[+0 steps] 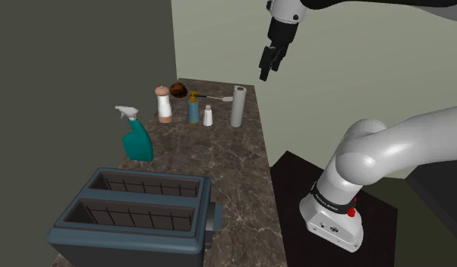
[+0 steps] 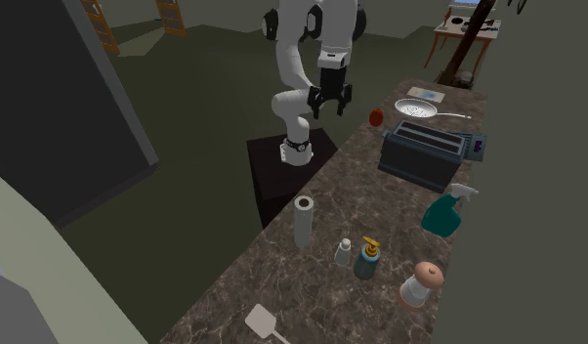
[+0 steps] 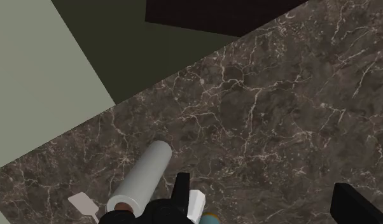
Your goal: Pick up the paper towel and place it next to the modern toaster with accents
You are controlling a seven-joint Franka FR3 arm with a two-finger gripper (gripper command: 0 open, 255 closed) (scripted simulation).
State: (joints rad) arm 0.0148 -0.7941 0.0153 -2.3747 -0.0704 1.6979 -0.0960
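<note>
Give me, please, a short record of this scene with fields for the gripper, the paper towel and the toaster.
gripper: open, raised in the air, holding nothing
paper towel: upright roll on the counter, near its edge, not touched
toaster: dark, two slots, far along the counter from the roll
task state: roll not yet picked up

Shoulder cam: near end by toaster (image 1: 128, 239), looking down along counter (image 1: 242, 182). Second exterior: high at far end, facing back. Wrist: looks down from above. All share paper towel (image 1: 237, 106).
</note>
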